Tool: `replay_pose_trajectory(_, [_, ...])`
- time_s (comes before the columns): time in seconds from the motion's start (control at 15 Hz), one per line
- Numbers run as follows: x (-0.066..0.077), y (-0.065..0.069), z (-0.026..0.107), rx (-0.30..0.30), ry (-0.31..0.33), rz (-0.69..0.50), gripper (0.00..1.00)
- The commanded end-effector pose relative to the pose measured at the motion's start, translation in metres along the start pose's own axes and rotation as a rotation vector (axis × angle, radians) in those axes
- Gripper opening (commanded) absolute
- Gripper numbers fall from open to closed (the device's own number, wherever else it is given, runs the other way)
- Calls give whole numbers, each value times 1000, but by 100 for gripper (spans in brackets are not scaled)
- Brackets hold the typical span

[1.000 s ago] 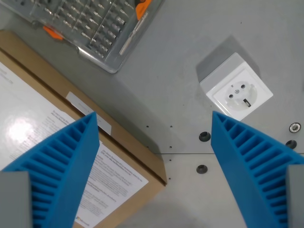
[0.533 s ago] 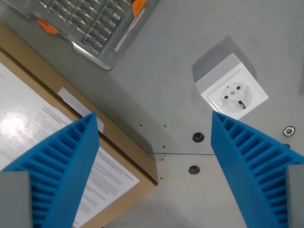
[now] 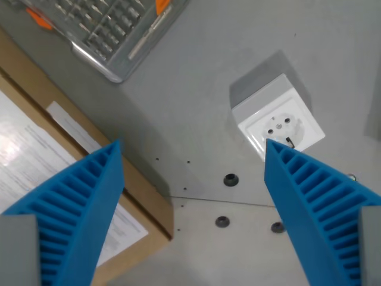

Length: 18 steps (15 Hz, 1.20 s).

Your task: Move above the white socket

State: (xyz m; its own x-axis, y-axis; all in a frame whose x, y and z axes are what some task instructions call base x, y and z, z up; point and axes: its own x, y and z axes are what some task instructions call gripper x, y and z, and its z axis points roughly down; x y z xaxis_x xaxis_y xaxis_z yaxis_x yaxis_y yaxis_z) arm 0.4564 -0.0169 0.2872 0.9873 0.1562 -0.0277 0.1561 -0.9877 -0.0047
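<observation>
The white socket [image 3: 277,119] is a small white cube with a round two-pin outlet face, standing on the grey table at the wrist view's right. My gripper [image 3: 193,208] is open, its two blue ribbed fingers [image 3: 71,217] spread wide with nothing between them. The right finger's tip touches the socket's lower edge in the picture and hides a corner of it. The socket lies up and to the right of the gap between my fingers.
A cardboard box with a printed white sheet [image 3: 65,173] fills the wrist view's left. A clear plastic bit case with orange latches [image 3: 110,27] lies at the top left. Small dark holes [image 3: 230,179] and a seam line mark the table below the socket.
The whole scene has slid left across the frames, so the camera has moved. The socket now sits nearer the middle; more holes show below it. The fingers stay spread.
</observation>
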Motion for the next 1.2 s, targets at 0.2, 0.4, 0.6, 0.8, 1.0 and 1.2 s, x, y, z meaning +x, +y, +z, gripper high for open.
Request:
replay_pose_trajectory(0.2, [-11, 14, 16, -14, 118, -231, 100])
replay_pose_trajectory(0.4, [-14, 21, 25, -14, 116, -283, 100])
replay_pose_trajectory(0.6, [-17, 28, 35, -15, 116, -339, 100])
replay_pose_trajectory(0.8, [-21, 37, 46, -14, 116, -405, 100])
replay_pose_trajectory(1.0, [-24, 45, 57, -11, 125, -454, 100])
replay_pose_trajectory(1.2, [-29, 53, 67, -6, 133, -493, 100])
